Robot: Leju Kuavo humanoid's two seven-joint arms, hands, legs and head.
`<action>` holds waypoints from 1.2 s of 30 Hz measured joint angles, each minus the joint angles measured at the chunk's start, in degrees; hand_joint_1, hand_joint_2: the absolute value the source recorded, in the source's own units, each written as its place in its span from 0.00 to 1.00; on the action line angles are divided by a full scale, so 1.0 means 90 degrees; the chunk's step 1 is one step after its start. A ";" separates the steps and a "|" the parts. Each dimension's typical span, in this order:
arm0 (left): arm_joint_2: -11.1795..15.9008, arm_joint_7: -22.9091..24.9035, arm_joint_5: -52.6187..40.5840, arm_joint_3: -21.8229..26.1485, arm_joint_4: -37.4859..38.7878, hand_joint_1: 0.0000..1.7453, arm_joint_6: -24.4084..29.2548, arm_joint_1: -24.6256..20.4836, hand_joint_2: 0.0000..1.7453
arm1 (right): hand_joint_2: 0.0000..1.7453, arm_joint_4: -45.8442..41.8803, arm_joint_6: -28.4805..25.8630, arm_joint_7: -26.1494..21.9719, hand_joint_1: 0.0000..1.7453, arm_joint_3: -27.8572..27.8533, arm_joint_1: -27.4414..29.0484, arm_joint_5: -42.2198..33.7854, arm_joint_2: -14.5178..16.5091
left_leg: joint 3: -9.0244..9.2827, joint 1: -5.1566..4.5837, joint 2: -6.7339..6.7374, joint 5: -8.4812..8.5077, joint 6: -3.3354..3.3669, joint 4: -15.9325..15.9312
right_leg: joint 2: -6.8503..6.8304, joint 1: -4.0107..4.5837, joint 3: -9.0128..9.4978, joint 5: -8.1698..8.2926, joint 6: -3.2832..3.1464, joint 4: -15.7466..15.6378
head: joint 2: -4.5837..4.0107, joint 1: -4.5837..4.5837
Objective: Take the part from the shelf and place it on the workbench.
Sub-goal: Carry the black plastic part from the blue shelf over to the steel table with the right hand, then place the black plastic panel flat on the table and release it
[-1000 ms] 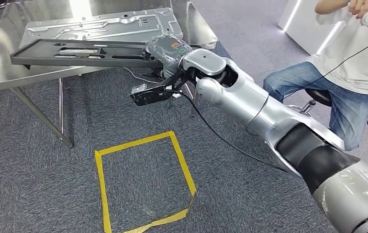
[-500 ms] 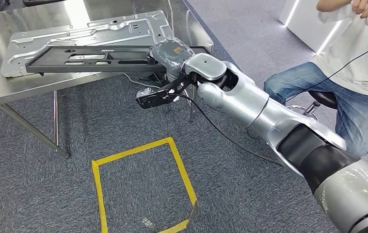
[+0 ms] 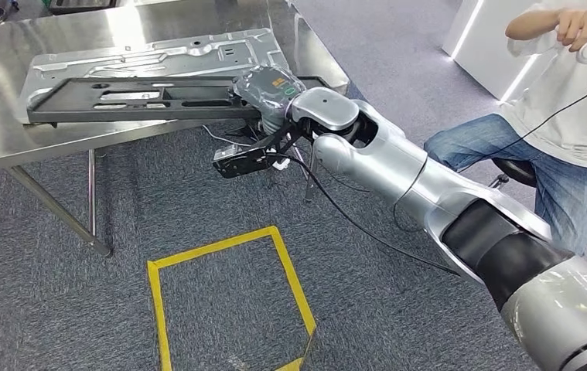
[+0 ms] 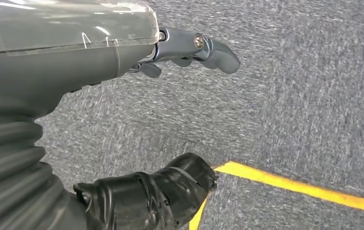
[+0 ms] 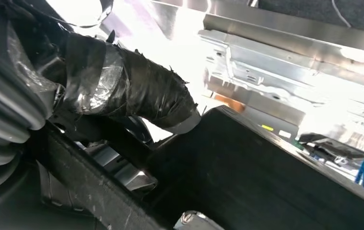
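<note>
head view has the right hand (image 3: 268,86) still gripping the long black part (image 3: 135,97), still over the workbench (image 3: 11,143) front edge above the metal panel (image 3: 158,51), so set-down looks close.

Robotics test area in an industrial or laboratory hall.
A bare stainless-steel surface (image 3: 11,131) on angled metal legs carries a stamped sheet-metal panel (image 3: 158,54); grey carpet floor (image 3: 58,309) bears a square of yellow marking tape (image 3: 228,241); a seated person (image 3: 561,116) holding a cabled controller sits beside a lit white unit (image 3: 479,39).
</note>
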 joint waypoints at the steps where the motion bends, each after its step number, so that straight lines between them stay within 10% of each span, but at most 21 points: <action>1: -0.0001 0.0005 -0.0002 0.0000 0.0000 0.00 0.0000 0.0004 1.00 | 1.00 0.0003 0.0001 -0.0003 1.00 0.0002 0.0010 0.0000 -0.0002 | -0.0003 -0.0002 -0.0003 -0.0018 0.0006 0.0017 | -0.0002 -0.0001 -0.0125 -0.0065 0.0012 0.0259 | 0.0000 0.0001; 6: -0.0002 0.0055 -0.0020 0.0000 0.0000 0.00 0.0002 0.0013 1.00 | 1.00 0.0013 -0.0017 -0.0005 1.00 0.0008 0.0009 0.0013 -0.0007 | -0.0027 -0.0021 -0.0026 -0.0151 -0.0074 0.0201 | -0.0013 -0.0015 0.0527 0.0599 -0.0015 -0.1043 | 0.0001 0.0001; 11: 0.0005 0.0093 -0.0023 0.0000 -0.0002 0.00 0.0024 0.0014 1.00 | 1.00 0.0035 -0.0046 -0.0011 1.00 0.0008 0.0000 0.0035 -0.0007 | -0.0089 -0.0042 -0.0022 -0.0237 -0.0218 0.0300 | 0.0007 -0.0013 0.0661 0.0616 -0.0167 -0.1278 | 0.0000 -0.0004; 17: 0.0018 0.0134 -0.0007 0.0000 -0.0005 0.00 0.0025 0.0023 1.00 | 1.00 0.0041 -0.0055 -0.0010 1.00 0.0008 0.0034 0.0051 -0.0020 | -0.1014 -0.0004 -0.0006 -0.0769 -0.0353 0.1960 | 0.0013 -0.0029 0.0771 0.0540 -0.0269 -0.1307 | 0.0000 -0.0014; 21: 0.0033 0.0141 -0.0004 0.0000 -0.0006 0.00 0.0020 0.0022 1.00 | 1.00 0.0042 -0.0056 -0.0007 1.00 0.0008 0.0051 0.0079 -0.0026 | -0.0450 -0.0045 -0.0007 -0.0017 -0.0212 0.0654 | 0.0022 -0.0006 0.0935 0.0419 -0.0233 -0.1329 | 0.0000 -0.0011; 26: 0.0045 0.0155 -0.0002 -0.0002 -0.0007 0.00 0.0003 0.0022 1.00 | 1.00 0.0050 -0.0056 -0.0005 1.00 0.0008 0.0054 0.0106 -0.0050 | -0.0087 -0.0076 -0.0004 -0.0013 -0.0059 0.0050 | 0.0020 0.0020 0.1022 0.0419 -0.0074 -0.1339 | 0.0001 0.0002; 31: 0.0044 0.0162 -0.0001 -0.0002 -0.0007 0.00 0.0000 0.0012 1.00 | 1.00 0.0067 -0.0066 -0.0016 1.00 0.0008 0.0063 0.0109 -0.0086 | 0.0158 -0.0031 -0.0013 -0.0136 0.0056 -0.0017 | -0.0002 0.0007 0.0033 -0.0097 0.0022 0.0238 | 0.0000 0.0019; 33: 0.0042 0.0166 0.0001 -0.0003 -0.0007 0.00 0.0003 0.0035 1.00 | 1.00 0.0087 -0.0065 -0.0016 1.00 0.0008 0.0116 0.0109 -0.0092 | 0.0280 -0.0026 -0.0025 -0.0243 0.0046 0.0000 | -0.0010 -0.0009 -0.0194 0.0098 0.0052 0.0299 | 0.0000 0.0022; 36: 0.0039 0.0174 0.0004 -0.0003 -0.0007 0.00 0.0008 0.0048 1.00 | 1.00 0.0109 -0.0063 -0.0016 1.00 0.0008 0.0119 0.0109 -0.0098 | 0.0468 -0.0028 -0.0036 -0.0441 -0.0028 0.0040 | -0.0027 -0.0035 0.0110 0.0901 0.0059 -0.0887 | 0.0000 0.0019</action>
